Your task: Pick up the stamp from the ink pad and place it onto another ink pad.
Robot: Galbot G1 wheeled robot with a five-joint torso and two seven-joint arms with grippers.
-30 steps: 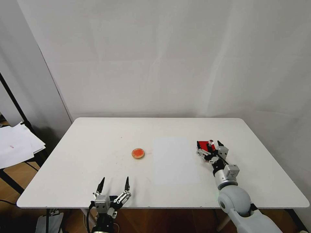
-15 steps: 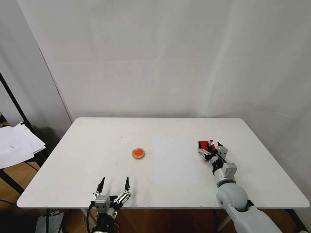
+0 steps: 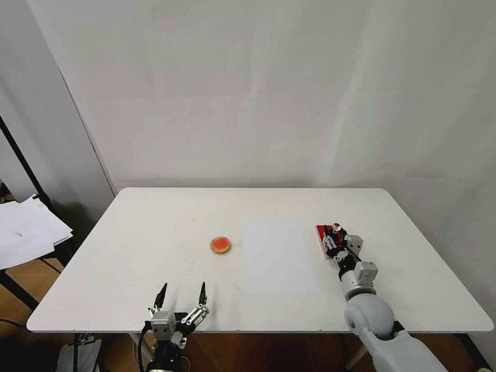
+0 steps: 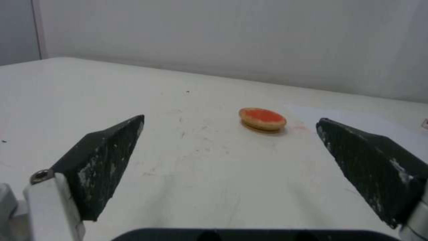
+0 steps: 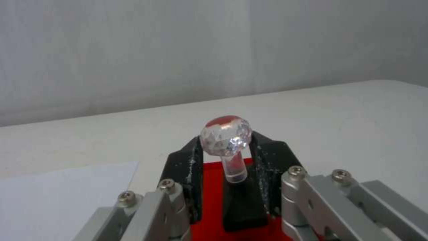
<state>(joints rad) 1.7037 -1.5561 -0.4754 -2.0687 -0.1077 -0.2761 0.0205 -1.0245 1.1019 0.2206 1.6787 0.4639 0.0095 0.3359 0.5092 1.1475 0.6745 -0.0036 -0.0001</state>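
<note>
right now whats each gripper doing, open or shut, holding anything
Left gripper: open, holding nothing, at the table's near edge.
Right gripper: fingers partly open around the stamp, which stands on the red ink pad.

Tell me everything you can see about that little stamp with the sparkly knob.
The stamp is tiny and stands upright on the red rectangular ink pad, toward the table's right side. It has a dark, blocky base, a short clear stem and a faceted, glassy ball on top that catches a red tint. The right gripper has its two black fingers close on either side of the base; whether they press it is not clear. Nothing shows it lifted; its base looks seated on the pad.
</note>
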